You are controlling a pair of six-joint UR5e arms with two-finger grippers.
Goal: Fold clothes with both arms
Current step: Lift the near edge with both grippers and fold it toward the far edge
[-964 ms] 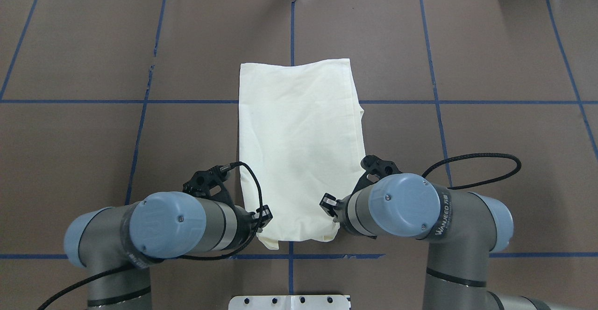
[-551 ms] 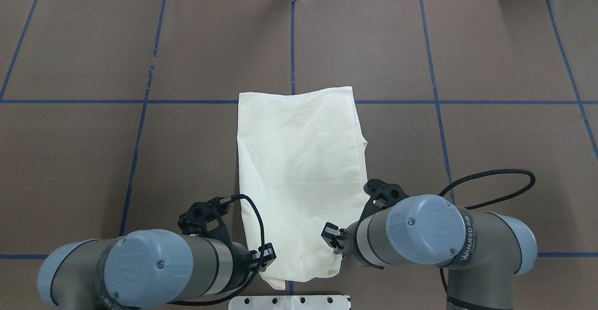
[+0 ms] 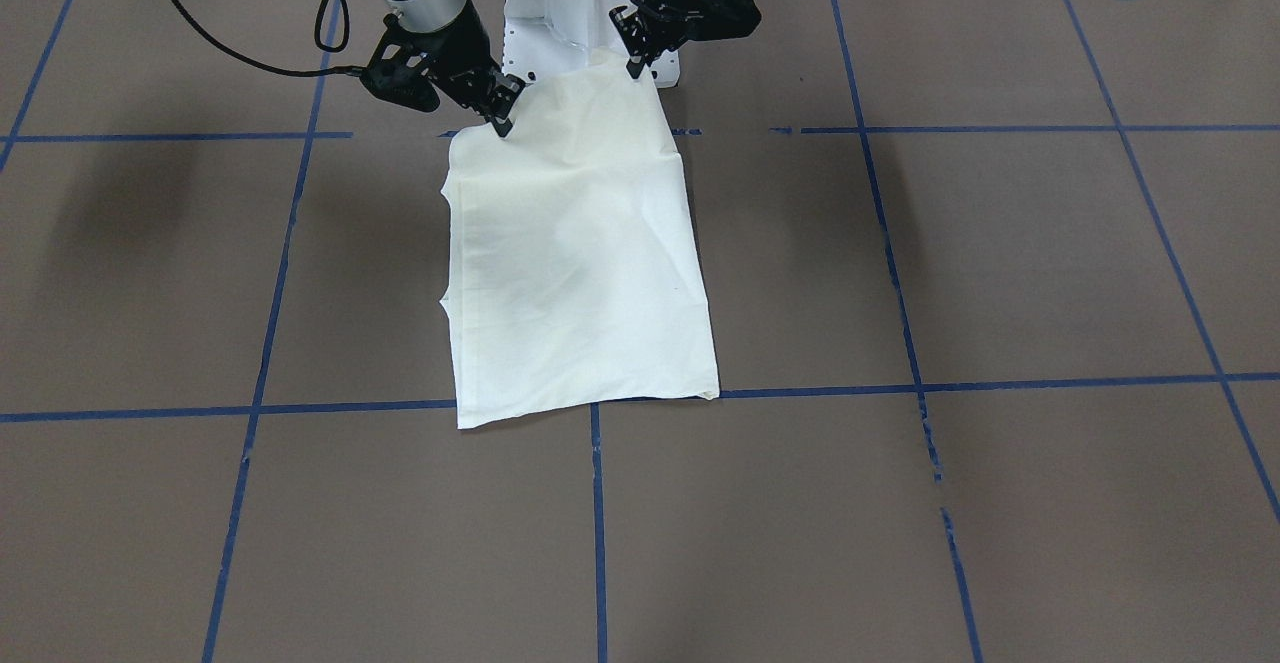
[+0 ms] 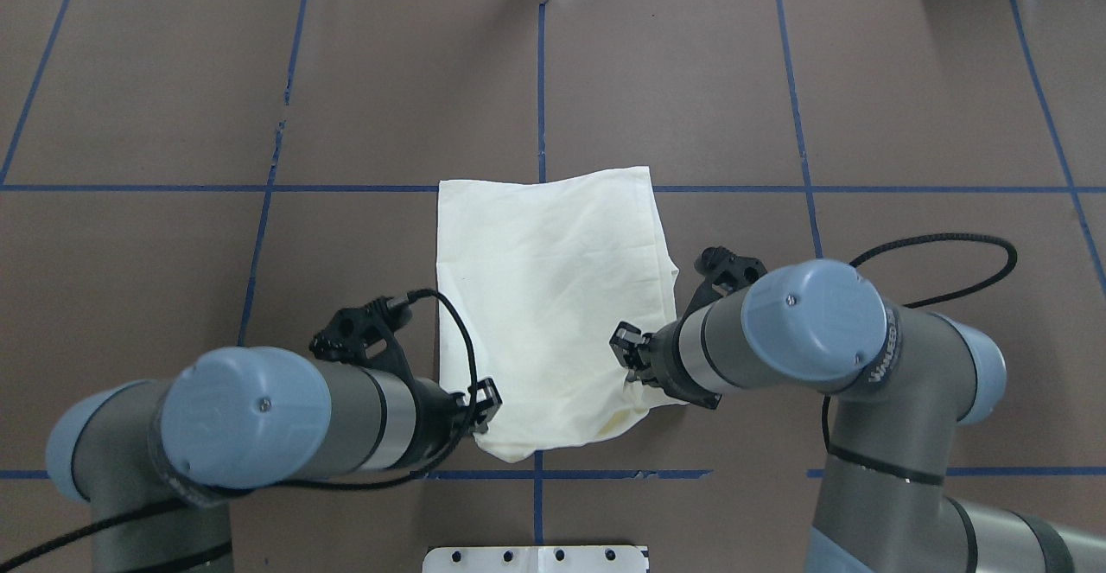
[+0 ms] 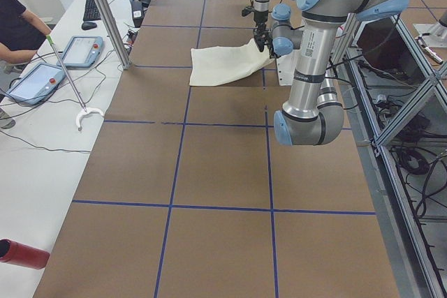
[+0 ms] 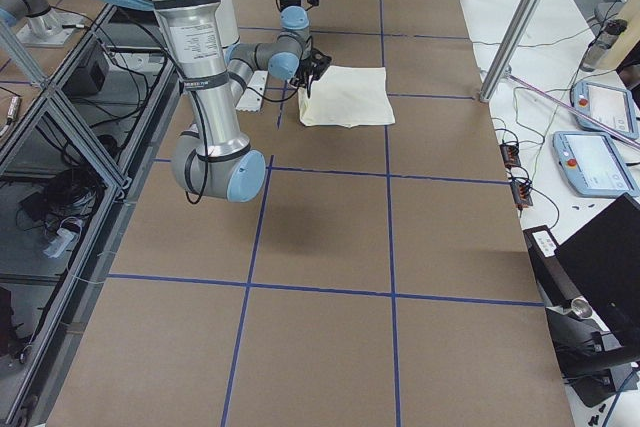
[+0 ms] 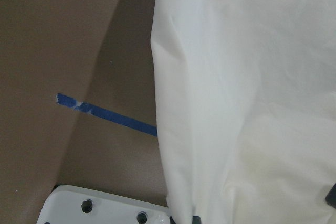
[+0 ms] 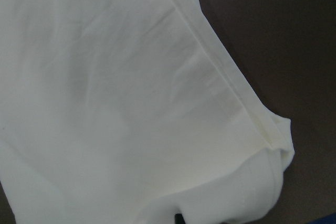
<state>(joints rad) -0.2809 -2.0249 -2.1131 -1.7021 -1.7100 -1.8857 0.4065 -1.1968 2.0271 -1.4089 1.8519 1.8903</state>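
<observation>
Our left gripper (image 3: 636, 67) and right gripper (image 3: 502, 124) each pinch a near corner of the shirt (image 3: 580, 263) lying on the table (image 3: 1000, 243), so we should carry both forward level and together onto the far edge.

We look down on the table (image 4: 173, 80) from behind the arms (image 4: 259, 417), and steeply down from across it, facing them. Two side cameras sight along the table from either end, farther off. Wrist cameras sit close on the shirt (image 4: 553, 296), which all views share.
</observation>
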